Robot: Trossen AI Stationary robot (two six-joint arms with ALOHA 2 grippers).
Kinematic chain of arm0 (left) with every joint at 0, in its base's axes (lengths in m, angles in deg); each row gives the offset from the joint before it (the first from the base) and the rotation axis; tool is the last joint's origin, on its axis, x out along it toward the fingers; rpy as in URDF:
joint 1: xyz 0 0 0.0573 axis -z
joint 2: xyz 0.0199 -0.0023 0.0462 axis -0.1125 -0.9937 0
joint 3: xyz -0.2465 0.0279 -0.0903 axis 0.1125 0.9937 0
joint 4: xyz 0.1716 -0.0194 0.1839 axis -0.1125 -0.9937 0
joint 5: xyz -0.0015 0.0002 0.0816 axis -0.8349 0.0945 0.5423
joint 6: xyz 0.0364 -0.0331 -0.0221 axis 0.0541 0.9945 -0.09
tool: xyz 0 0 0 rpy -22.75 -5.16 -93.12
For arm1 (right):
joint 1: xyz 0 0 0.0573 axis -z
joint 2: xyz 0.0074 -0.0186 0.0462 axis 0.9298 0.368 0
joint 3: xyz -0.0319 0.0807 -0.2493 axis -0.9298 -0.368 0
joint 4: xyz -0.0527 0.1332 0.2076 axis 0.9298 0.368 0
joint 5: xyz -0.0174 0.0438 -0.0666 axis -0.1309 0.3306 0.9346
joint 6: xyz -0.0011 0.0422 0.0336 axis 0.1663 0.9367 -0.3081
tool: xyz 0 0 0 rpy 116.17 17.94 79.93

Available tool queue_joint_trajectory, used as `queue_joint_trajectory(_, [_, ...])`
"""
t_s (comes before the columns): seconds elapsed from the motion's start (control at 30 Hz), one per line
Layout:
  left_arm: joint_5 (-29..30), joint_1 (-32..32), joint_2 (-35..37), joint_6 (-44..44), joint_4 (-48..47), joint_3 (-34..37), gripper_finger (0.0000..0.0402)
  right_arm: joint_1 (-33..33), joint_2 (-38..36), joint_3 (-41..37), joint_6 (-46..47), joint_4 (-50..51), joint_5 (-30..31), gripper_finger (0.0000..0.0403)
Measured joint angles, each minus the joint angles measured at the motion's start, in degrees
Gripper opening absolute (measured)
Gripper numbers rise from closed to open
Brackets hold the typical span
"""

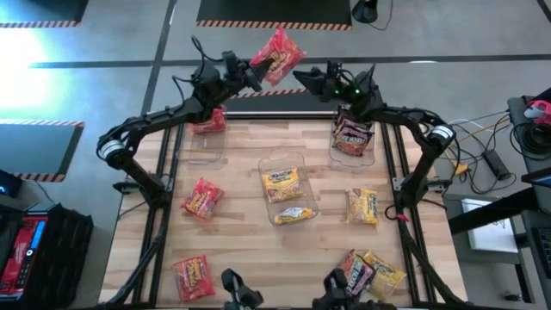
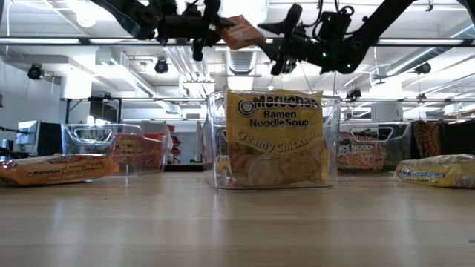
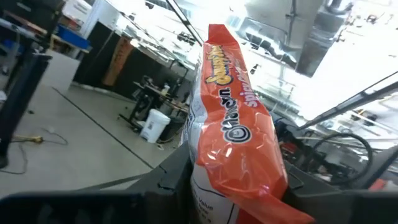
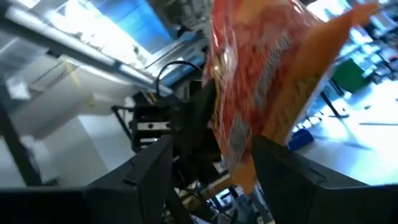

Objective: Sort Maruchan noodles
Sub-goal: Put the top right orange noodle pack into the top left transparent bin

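A red Maruchan noodle packet (image 1: 280, 53) hangs high over the table's far edge, with my left gripper (image 1: 255, 74) shut on it. My right gripper (image 1: 303, 77) is open and faces it from the right. Whether its fingers (image 4: 149, 168) touch the packet I cannot tell. Below, a left clear bin (image 1: 205, 146) holds a red packet, a middle bin (image 1: 297, 196) holds yellow packets (image 1: 282, 179), and a right bin (image 1: 366, 155) holds dark packets (image 1: 353, 133). My left gripper pinches the red packet between its two fingers (image 3: 174, 180) by one short end (image 3: 249, 186). The fingers come from the table's left, slanting upward. The packet sticks out past the fingertips, tilted, and is lifted clear of the table and bins.
Loose packets lie on the wooden table (image 1: 241, 258): red ones at the left (image 1: 202, 200) and near left (image 1: 191, 277), a yellow one at the right (image 1: 363, 207), and a yellow and a dark one at the near right (image 1: 370, 271).
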Motion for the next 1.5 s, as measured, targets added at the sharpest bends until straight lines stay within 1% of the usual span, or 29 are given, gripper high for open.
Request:
queue_joint_trajectory(0.17, [0.37, 0.62, 0.23, 0.66, 3.07, -0.07, 0.0103, 0.03, 0.0, 2.82, -3.74, 3.98, -3.66, 0.0218])
queue_joint_trajectory(0.23, [0.37, 0.65, 0.52, 0.66, 3.59, -0.12, 0.0103, 0.03, 0.0, 2.92, -5.35, 5.26, -3.89, 0.0221])
queue_joint_trajectory(0.37, [0.25, 0.82, 0.52, 2.26, 3.39, -0.22, 0.0103, 0.03, 0.02, 2.92, -7.74, 5.18, -4.0, 0.0221])
queue_joint_trajectory(0.63, [-0.75, 1.95, 0.52, 2.63, 3.26, -0.18, 0.0103, 0.06, 0.04, 3.74, -13.34, 5.12, -3.29, 0.0222])
queue_joint_trajectory(0.77, [-0.87, 2.21, 0.52, 2.69, 2.21, -0.18, 0.0103, 0.06, 0.04, 4.51, -13.78, 5.13, -2.05, 0.0222])
queue_joint_trajectory(1.0, [-0.9, 2.9, 0.51, 2.65, 1.56, -0.18, 0.0103, 0.06, 0.09, 6.15, -13.56, 5.34, -2.01, 0.0222])
queue_joint_trajectory(1.2, [-2.68, 3.72, 0.52, 2.61, 1.23, -0.18, 0.0103, 0.01, 0.09, 7.41, -13.56, 5.18, -1.85, 0.022])
queue_joint_trajectory(1.27, [-3.74, 3.99, 0.36, 2.58, 0.92, -0.18, 0.0103, -0.09, 0.09, 7.82, -13.56, 5.02, -1.9, 0.0218])
queue_joint_trajectory(1.5, [-3.74, 4.28, -0.11, 2.12, 1.55, -0.49, 0.0103, -0.72, 0.09, 8.69, -13.55, 5.13, -1.98, 0.0192])
